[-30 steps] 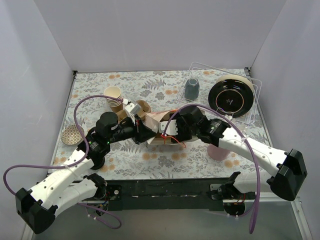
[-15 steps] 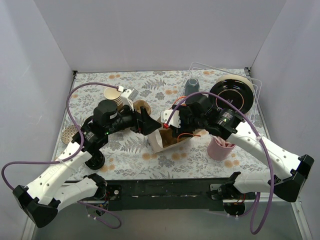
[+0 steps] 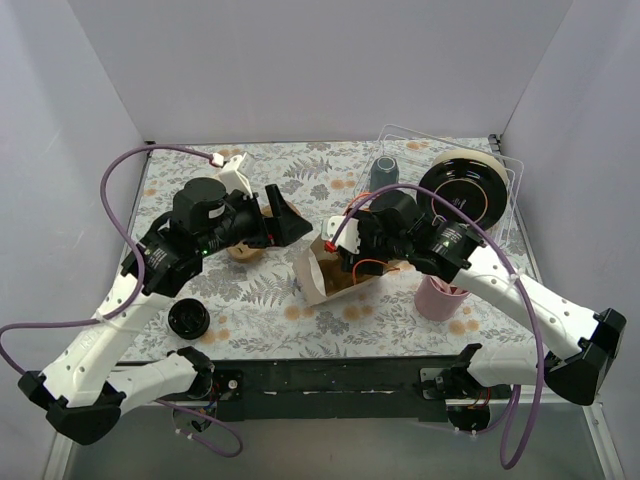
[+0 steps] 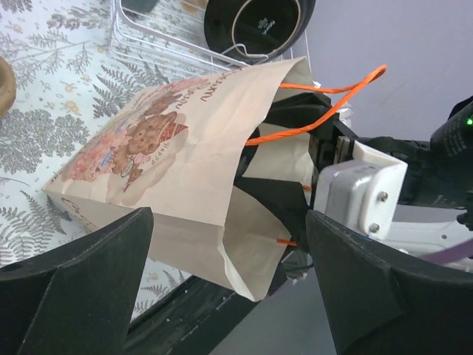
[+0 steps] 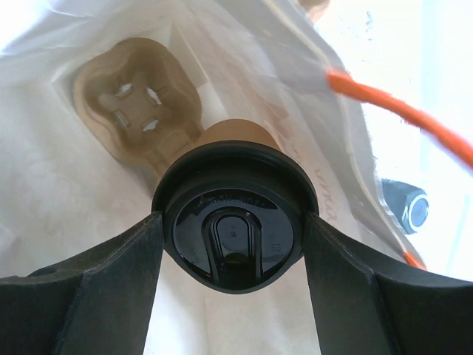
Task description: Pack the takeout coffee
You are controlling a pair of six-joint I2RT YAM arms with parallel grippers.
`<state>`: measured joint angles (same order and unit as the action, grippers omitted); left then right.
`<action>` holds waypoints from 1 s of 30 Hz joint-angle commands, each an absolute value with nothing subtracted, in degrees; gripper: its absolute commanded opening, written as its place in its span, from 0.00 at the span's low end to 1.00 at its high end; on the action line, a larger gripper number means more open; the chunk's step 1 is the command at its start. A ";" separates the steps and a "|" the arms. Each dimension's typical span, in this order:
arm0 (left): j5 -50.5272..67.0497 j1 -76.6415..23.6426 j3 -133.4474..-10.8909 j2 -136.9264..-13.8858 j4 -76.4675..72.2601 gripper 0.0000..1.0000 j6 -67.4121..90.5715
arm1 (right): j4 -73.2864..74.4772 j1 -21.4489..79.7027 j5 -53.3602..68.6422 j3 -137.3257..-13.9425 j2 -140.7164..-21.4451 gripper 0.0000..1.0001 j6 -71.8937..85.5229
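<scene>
The takeout coffee (image 5: pixel 235 237), a kraft-brown cup with a black lid, is deep inside the paper bag (image 3: pixel 318 277). My right gripper (image 5: pixel 233 222) is shut on it, one finger pressing each side of the lid. A moulded cardboard cup carrier (image 5: pixel 137 100) lies at the bag's bottom. In the top view the bag lies tilted on the table, and the right arm reaches into its mouth and hides the cup. My left gripper (image 3: pixel 293 220) hovers open and empty to the bag's upper left. In the left wrist view the printed bag (image 4: pixel 170 163) and its orange handles (image 4: pixel 325 118) lie beyond the open left gripper (image 4: pixel 229 222).
A grey mug (image 3: pixel 384 176) and a black plate (image 3: pixel 462 192) sit in a clear rack at the back right. A pink cup (image 3: pixel 437 298) stands just right of the bag under the right forearm. A loose black lid (image 3: pixel 187 319) lies at the front left.
My left gripper opened, let go of the bag and drew back up and to the left. The right arm pushed into the bag and has risen a little since.
</scene>
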<state>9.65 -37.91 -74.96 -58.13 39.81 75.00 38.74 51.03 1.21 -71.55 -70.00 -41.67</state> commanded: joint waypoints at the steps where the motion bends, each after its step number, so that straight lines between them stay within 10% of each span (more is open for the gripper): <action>1: 13.18 -38.14 -77.34 -61.52 46.23 0.82 75.24 | 33.58 51.06 -3.16 -73.46 -69.17 0.25 -38.50; 19: 4.84 -38.14 -76.73 -69.61 47.19 0.63 71.20 | 35.60 51.06 -1.76 -87.01 -66.45 0.25 -27.87; 30: 8.43 -38.06 -76.64 -66.02 51.24 0.00 64.35 | 31.89 50.98 -27.29 -95.70 -65.29 0.23 -19.69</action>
